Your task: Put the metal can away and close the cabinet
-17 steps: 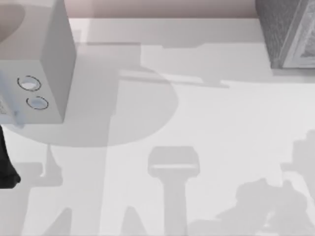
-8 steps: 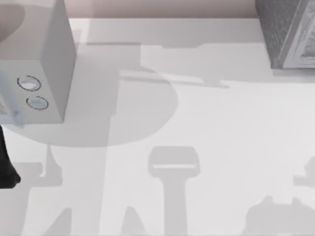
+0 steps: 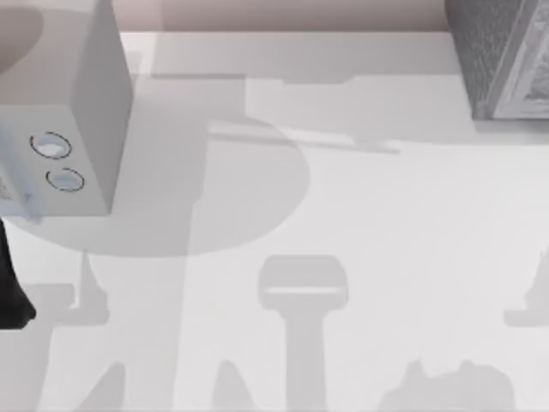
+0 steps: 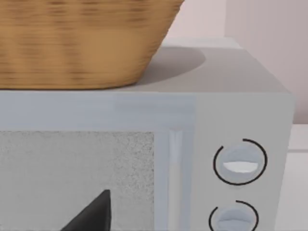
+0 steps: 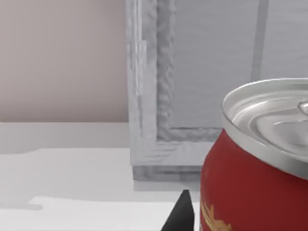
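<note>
The metal can [image 5: 250, 163], red with a shiny silver top, sits very close to the right wrist camera. My right gripper [image 5: 192, 216] is shut on it, with one dark fingertip [image 5: 182, 214] showing beside the can. Behind the can rises the cabinet's [image 5: 159, 96] paler framed front panel. From above, the dark grey speckled cabinet [image 3: 485, 51] stands at the table's far right corner. My left arm [image 3: 10, 296] is parked at the left edge, and a dark part of my left gripper [image 4: 91, 216] hangs before the pale grey box.
The smooth pale grey box with two round rings [image 3: 64, 129] stands at the far left, and a woven basket [image 4: 82, 43] rests on top of it. Arm shadows lie across the white table [image 3: 386, 240].
The right arm's shadow at the table's front right has slid toward the front edge. The left arm and both boxes have not moved.
</note>
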Controlling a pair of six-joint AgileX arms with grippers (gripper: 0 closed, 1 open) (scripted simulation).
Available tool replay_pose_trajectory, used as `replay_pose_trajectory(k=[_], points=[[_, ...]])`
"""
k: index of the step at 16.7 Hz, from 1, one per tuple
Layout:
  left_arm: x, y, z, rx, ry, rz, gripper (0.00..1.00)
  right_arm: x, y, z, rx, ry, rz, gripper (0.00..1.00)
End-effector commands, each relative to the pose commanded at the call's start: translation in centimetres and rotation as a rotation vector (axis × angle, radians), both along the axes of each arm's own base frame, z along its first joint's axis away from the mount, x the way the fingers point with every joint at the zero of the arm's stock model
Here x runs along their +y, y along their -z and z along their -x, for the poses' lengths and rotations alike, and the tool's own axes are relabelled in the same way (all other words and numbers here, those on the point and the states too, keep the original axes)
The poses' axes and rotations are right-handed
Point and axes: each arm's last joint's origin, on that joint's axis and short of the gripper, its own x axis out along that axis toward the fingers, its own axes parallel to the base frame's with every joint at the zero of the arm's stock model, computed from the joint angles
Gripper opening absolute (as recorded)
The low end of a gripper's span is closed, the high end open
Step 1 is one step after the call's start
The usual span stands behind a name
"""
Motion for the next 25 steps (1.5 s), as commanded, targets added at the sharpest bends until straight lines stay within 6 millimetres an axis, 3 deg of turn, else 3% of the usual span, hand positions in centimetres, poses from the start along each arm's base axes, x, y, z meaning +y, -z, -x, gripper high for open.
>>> replay_pose_trajectory(k=[5,7,16,25], points=[[0.0,0.0,0.0,0.000,0.000,0.000,1.00,0.0,-0.2,0.0,0.001,0.000,-0.002,0.00],[0.0,0.0,0.0,0.000,0.000,0.000,1.00,0.1,-1.4,0.1,-0.003,0.000,-0.005,0.00],[0.0,0.0,0.0,0.000,0.000,0.000,1.00,0.5,-11.6,-0.6,-0.010,0.001,-0.006,0.00],[0.0,0.0,0.0,0.000,0.000,0.000,1.00,1.1,-21.0,-3.2,-0.023,0.012,-0.005,0.00]])
